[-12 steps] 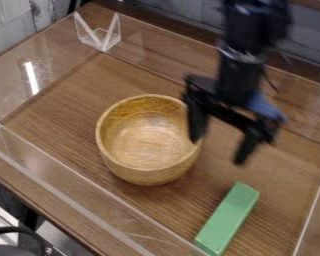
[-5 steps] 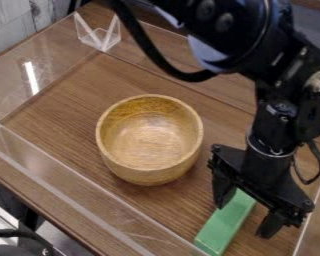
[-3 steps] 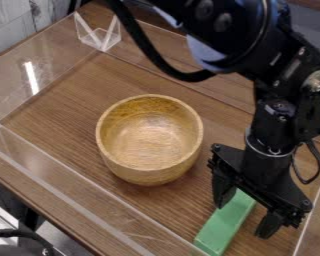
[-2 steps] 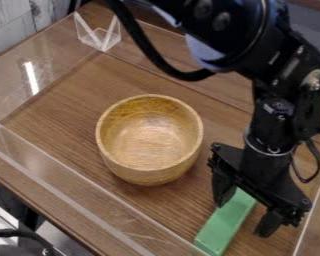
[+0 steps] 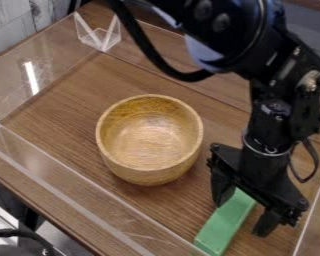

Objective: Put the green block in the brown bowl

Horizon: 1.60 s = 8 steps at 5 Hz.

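Note:
The green block (image 5: 223,227) lies flat on the wooden table near the front right, a long bright green bar running diagonally. My gripper (image 5: 248,202) points straight down over its far end, open, with one black finger on each side of the bar. The jaws straddle the block without closing on it. The brown bowl (image 5: 149,137), round light wood with thick walls, stands empty to the left of the gripper, a short gap away. The arm's black body hides the block's far end.
Clear acrylic walls (image 5: 69,205) fence the wooden tabletop on all sides. A small clear triangular stand (image 5: 97,32) sits at the back left corner. The black arm (image 5: 223,35) reaches across the upper right of the view.
Since the oldest frame the arm moved from beside the bowl down over the green block. Over the last second nothing has visibly moved.

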{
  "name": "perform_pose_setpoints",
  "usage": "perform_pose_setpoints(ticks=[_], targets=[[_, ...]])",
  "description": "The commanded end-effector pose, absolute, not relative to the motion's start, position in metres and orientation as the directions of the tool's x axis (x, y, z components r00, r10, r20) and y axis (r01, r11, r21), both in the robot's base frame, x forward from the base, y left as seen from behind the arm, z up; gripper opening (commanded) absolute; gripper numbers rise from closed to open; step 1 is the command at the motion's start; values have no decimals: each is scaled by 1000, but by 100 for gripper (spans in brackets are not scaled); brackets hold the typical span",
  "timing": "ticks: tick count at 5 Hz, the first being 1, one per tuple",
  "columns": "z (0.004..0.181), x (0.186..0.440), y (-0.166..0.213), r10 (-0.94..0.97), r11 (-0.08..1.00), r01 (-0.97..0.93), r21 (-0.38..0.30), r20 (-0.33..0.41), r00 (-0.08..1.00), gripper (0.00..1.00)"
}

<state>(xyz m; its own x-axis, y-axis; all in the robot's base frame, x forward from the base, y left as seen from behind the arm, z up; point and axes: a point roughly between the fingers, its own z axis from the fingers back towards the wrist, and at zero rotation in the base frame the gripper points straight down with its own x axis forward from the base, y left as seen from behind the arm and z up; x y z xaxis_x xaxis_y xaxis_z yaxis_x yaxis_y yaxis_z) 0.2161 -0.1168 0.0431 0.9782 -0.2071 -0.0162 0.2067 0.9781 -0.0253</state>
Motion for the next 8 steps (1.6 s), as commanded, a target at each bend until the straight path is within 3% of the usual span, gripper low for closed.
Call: perform_pose_setpoints(ticks=[1,5,8], targets=[[48,222,-118,-203,978,204,-37,15,979,100],[47,225,-118,-218,975,219,-47,16,976,100],[25,227,-115,-214,975,215,-54,26,976,100]])
